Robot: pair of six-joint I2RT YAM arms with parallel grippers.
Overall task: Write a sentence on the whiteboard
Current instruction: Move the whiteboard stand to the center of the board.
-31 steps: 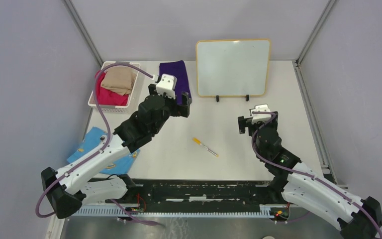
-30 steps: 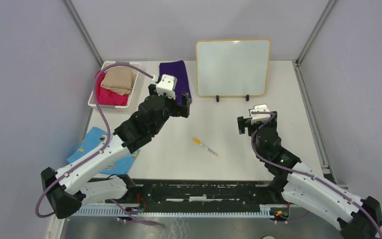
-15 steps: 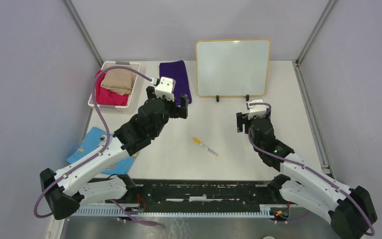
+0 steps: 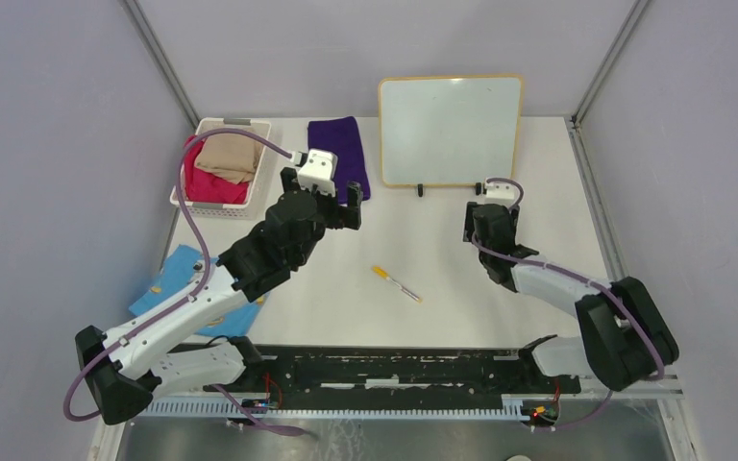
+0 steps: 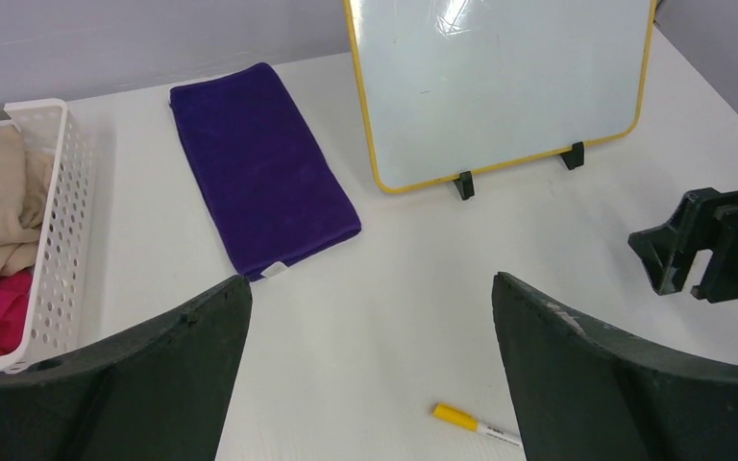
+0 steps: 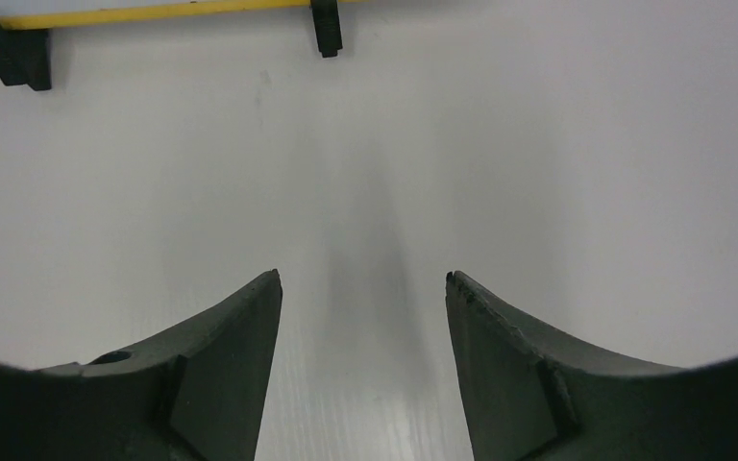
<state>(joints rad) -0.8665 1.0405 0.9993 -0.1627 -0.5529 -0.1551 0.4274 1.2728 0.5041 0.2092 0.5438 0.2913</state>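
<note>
Grey-lilac walls around a white worktop point(image 4: 442, 254). At about 1 o'clock on it, close to the far edge: whiteboard point(image 4: 450, 130), upright on two small black feet and tipped slightly back. Glossy white face with a streak of glare near the top, thin yellow-orange frame, rounded corners. Face plain white in the top and left wrist views; only the bottom frame edge and the feet visible from the right wrist.

Left pincer point(image 4: 322, 188) raised over the worktop at 8 o'clock from the whiteboard, above the near end of a purple cloth point(image 4: 338, 144). Fingers spread wide, grasping nothing, touching nothing.

Right pincer point(image 4: 490, 213) at 6 o'clock from the whiteboard, just in front of its right foot, pointed toward the board. Jaws released and apart, only bare worktop between them. Contact with the worktop: none.

Marker point(image 4: 396, 283), yellow cap and white barrel, flat on the worktop near the middle, toward 6 o'clock, between the two arms and apart from both pincers.

White basket point(image 4: 181, 197) of folded cloths at 10 o'clock.
</note>
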